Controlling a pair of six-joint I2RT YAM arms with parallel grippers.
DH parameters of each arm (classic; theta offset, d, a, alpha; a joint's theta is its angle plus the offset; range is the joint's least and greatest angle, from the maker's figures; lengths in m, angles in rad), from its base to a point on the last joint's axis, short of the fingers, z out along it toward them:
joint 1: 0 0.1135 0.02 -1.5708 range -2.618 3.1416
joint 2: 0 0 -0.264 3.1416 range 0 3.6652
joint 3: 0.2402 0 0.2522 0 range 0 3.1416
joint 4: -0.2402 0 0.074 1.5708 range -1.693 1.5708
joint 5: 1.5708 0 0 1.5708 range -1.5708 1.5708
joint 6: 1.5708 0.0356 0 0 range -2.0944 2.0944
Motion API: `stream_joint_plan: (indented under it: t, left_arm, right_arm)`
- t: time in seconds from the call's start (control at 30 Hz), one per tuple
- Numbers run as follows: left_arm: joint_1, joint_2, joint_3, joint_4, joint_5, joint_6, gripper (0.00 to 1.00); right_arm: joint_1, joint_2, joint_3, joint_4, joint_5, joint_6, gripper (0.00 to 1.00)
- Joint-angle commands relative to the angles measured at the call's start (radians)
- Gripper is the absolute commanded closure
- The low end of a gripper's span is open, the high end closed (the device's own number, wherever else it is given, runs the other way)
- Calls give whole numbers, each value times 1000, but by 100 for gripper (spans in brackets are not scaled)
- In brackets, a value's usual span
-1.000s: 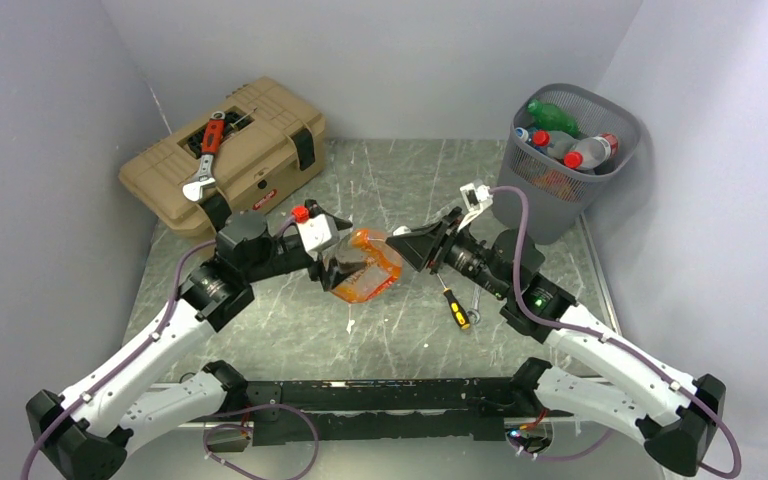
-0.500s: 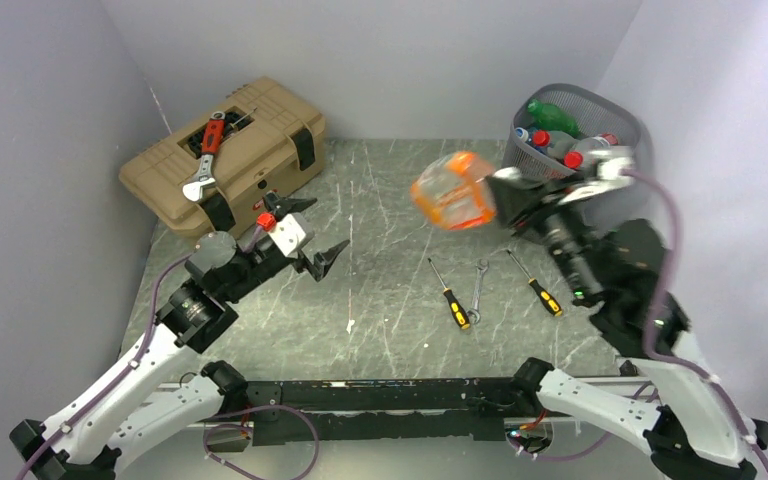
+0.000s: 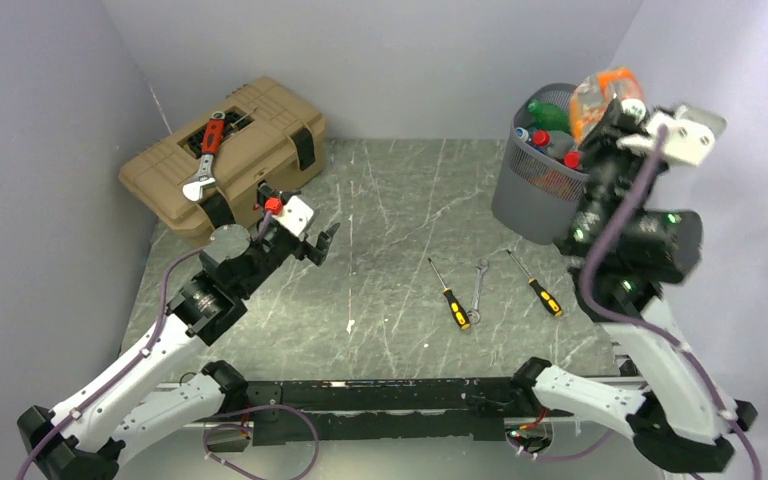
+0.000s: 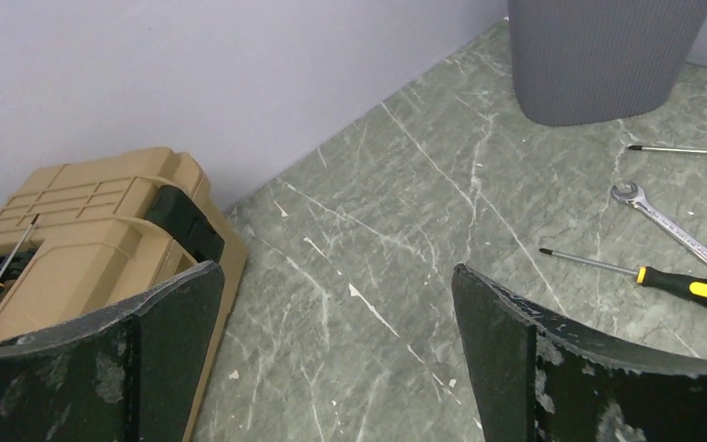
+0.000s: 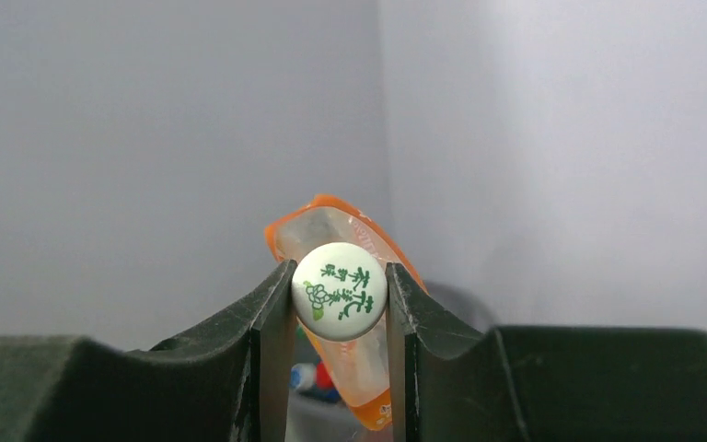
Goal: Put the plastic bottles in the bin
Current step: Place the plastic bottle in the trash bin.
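Observation:
My right gripper point(image 3: 615, 112) is shut on the white cap point(image 5: 339, 292) of a clear plastic bottle with an orange label point(image 3: 603, 92). It holds that bottle in the air just above the far right part of the rim of the grey mesh bin point(image 3: 532, 198). In the right wrist view the bottle's body point(image 5: 373, 368) hangs away from me, with the bin's contents blurred beneath. Several bottles lie in the bin, one green point(image 3: 550, 114) and others with red caps point(image 3: 571, 159). My left gripper point(image 3: 312, 230) hovers open and empty over the floor near the toolbox; its jaws point(image 4: 333, 269) stand wide apart.
A tan toolbox point(image 3: 250, 135) sits at the back left with a red-handled wrench point(image 3: 206, 152) on its lid. Two yellow-and-black screwdrivers point(image 3: 453, 302) point(image 3: 539, 291) and a small spanner point(image 3: 478, 284) lie on the marbled floor in front of the bin.
The left gripper let go of the orange-labelled bottle, opened and drew back left. The right arm swung the bottle up from mid-table to above the bin.

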Motion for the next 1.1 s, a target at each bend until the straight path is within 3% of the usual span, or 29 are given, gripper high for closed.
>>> stream_joint_plan:
  t: [0.0, 0.1, 0.27, 0.5, 0.63, 0.8, 1.07]
  left_arm:
    - [-4, 7, 6, 38, -7, -12, 1]
    - [-11, 2, 2, 37, -12, -1, 1]
    - [-26, 2, -22, 65, -40, 18, 0]
    - [-31, 15, -1, 44, 7, 1, 1]
    - [-32, -2, 12, 30, 40, -21, 1]
    - [-33, -20, 21, 24, 51, -33, 1]
    - [-34, 20, 41, 8, 93, -58, 0]
  right_arm:
    - [-279, 173, 148, 141, -83, -72, 100]
    - [-565, 268, 242, -144, -264, 316, 100]
    - [-726, 383, 234, -146, -444, 441, 100]
    - [-957, 483, 156, -77, -872, 607, 100]
    - [-988, 529, 93, 27, -1004, 561, 100]
    - [-1039, 583, 60, 30, -1172, 587, 100]
    - [-1045, 579, -86, 24, -1193, 632, 100]
